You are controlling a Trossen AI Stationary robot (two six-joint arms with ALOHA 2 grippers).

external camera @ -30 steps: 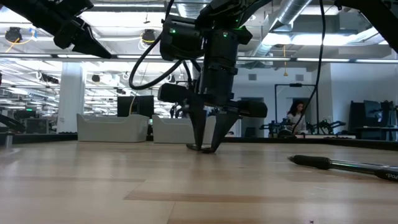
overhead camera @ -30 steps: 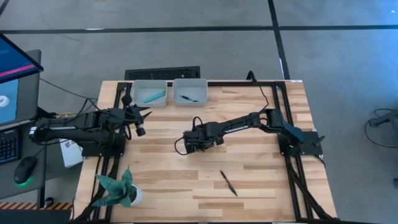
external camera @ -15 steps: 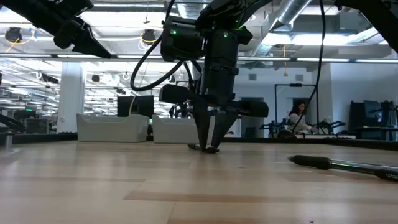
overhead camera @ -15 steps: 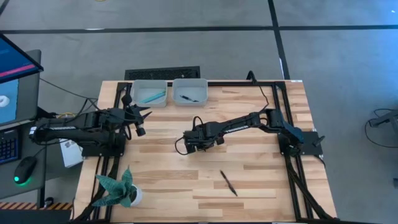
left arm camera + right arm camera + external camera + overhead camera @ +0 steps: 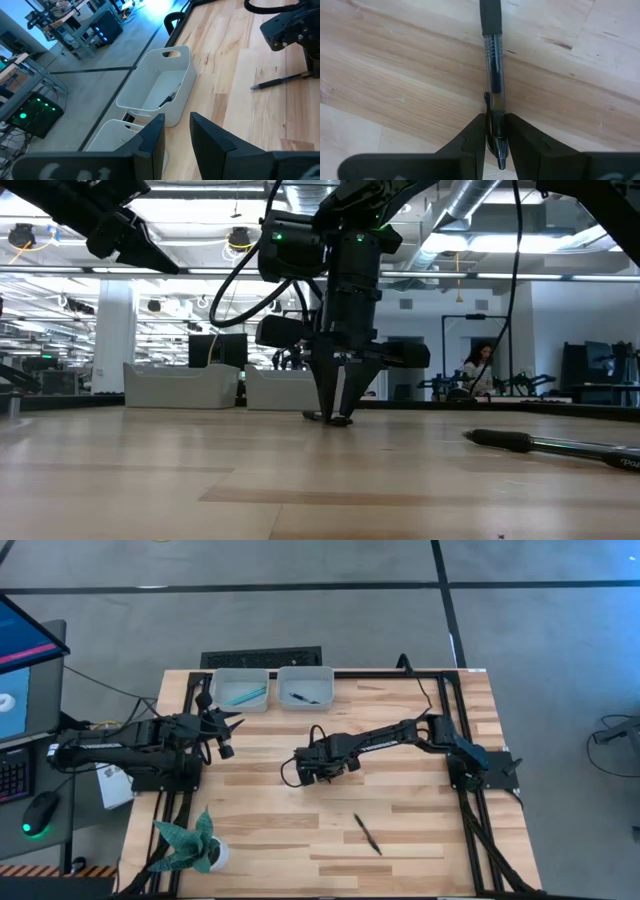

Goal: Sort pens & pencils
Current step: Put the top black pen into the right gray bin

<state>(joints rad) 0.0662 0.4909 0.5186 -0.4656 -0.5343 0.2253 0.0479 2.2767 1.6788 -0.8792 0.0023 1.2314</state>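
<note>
- Down at mid-tabletop [image 5: 400, 830], your right pincer [image 5: 493, 134] stands upright with its tips on the wood, closed on a black pen [image 5: 492, 80] near its clip end; the pen lies flat on the wood and runs forward out from between the fingers [image 5: 472, 137].
- From the low view, the same pincer [image 5: 337, 418] touches the surface with its fingers drawn to a narrow V, so you look to have the grip but not the lift yet.
- Beyond that pincer, at the far edge, sit two bins: the left bin [image 5: 240, 675] holds teal sticks [image 5: 243, 695], and the right bin [image 5: 305, 674] holds at least one black pen [image 5: 300, 697]. How many lie in each, you cannot count from here.
- Nearer the front edge than your right pincer, well apart from it, one more black pen [image 5: 367, 834] lies loose on the wood.
- Your left pincer [image 5: 176, 131] waits off to the left, raised, near the bins, fingers narrowly apart and holding nothing.
- Judged from this, you are well along: the teal side looks done, and two black pens remain, the one in your grip and the loose one.
- A plant [image 5: 192, 842] stands at the front left corner, clear of the work.
</note>
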